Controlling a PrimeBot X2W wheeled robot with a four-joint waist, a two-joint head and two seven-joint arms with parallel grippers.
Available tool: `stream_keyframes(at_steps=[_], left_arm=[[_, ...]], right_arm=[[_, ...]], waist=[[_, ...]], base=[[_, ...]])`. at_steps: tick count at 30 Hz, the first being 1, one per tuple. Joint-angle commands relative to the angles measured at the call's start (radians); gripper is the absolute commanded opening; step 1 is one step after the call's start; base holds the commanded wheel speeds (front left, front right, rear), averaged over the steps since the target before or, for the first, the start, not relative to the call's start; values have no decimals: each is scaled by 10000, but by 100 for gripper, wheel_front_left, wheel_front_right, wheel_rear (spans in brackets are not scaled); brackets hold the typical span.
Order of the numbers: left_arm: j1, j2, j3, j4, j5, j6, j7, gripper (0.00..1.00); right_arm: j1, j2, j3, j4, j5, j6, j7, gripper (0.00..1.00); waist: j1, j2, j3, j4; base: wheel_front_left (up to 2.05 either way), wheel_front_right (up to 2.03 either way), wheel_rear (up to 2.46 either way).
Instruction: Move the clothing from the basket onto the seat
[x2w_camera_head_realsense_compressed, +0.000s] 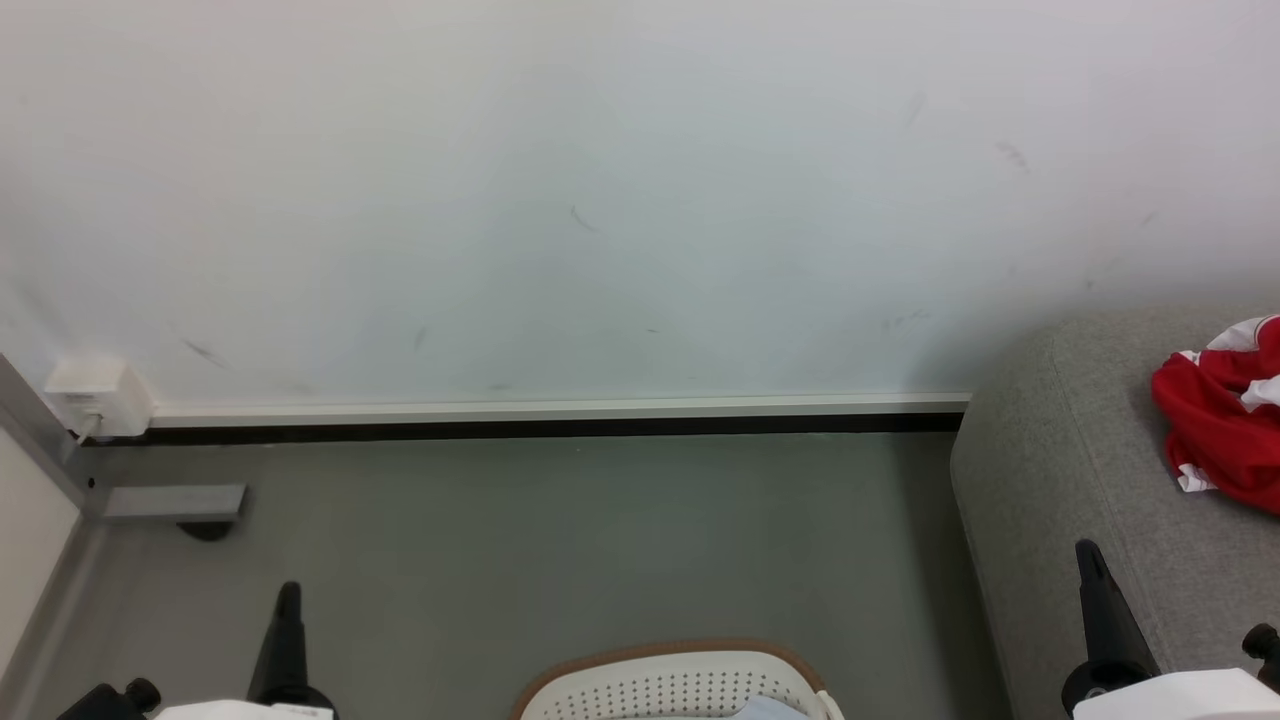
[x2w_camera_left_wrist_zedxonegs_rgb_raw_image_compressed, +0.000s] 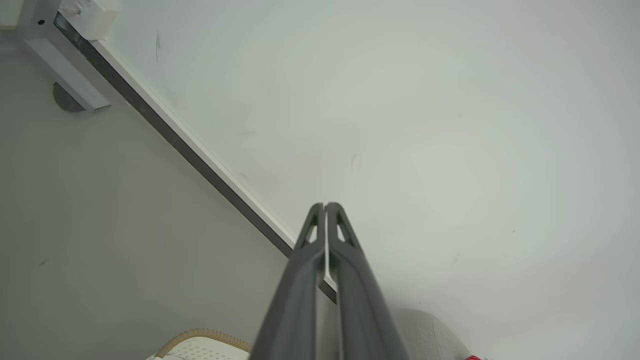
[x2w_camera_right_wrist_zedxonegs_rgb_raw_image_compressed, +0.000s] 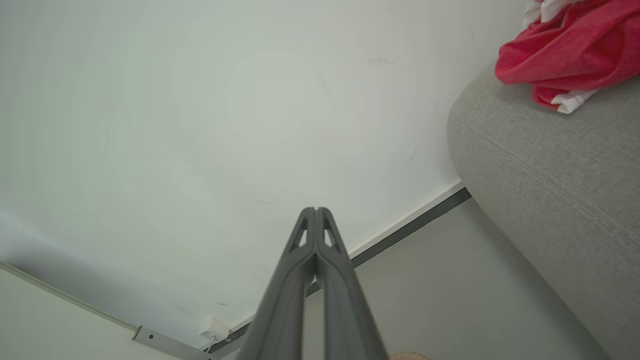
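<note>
A pale, scuffed wall (x2w_camera_head_realsense_compressed: 600, 200) meets a grey floor (x2w_camera_head_realsense_compressed: 560, 540) ahead of me. My left gripper (x2w_camera_left_wrist_zedxonegs_rgb_raw_image_compressed: 325, 206) and right gripper (x2w_camera_right_wrist_zedxonegs_rgb_raw_image_compressed: 316, 210) are both clenched, fingers pressed together on nothing, pointing toward the wall. Low between them sits the basket (x2w_camera_head_realsense_compressed: 650, 690), with a pale blue cloth (x2w_camera_head_realsense_compressed: 772, 708) inside. The red clothing (x2w_camera_head_realsense_compressed: 1225, 420) lies crumpled on the seat (x2w_camera_head_realsense_compressed: 1060, 480) at my right, apart from my right gripper.
</note>
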Motion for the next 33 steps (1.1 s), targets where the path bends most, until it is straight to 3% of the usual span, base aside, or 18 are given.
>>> stream_keyframes(at_steps=[1, 33], left_arm=[[-219, 94, 13, -158, -333, 25, 68, 0], [-419, 115, -42, -507, -3640, 118, 967, 0]], right_arm=[[-249, -48, -79, -100, 296, -12, 34, 0], [-349, -186, -480, -93, 3684, -19, 619, 0]], waist=[[-1, 0, 2, 5], [-1, 0, 48, 157]], base=[[0, 0, 0], [0, 0, 0]])
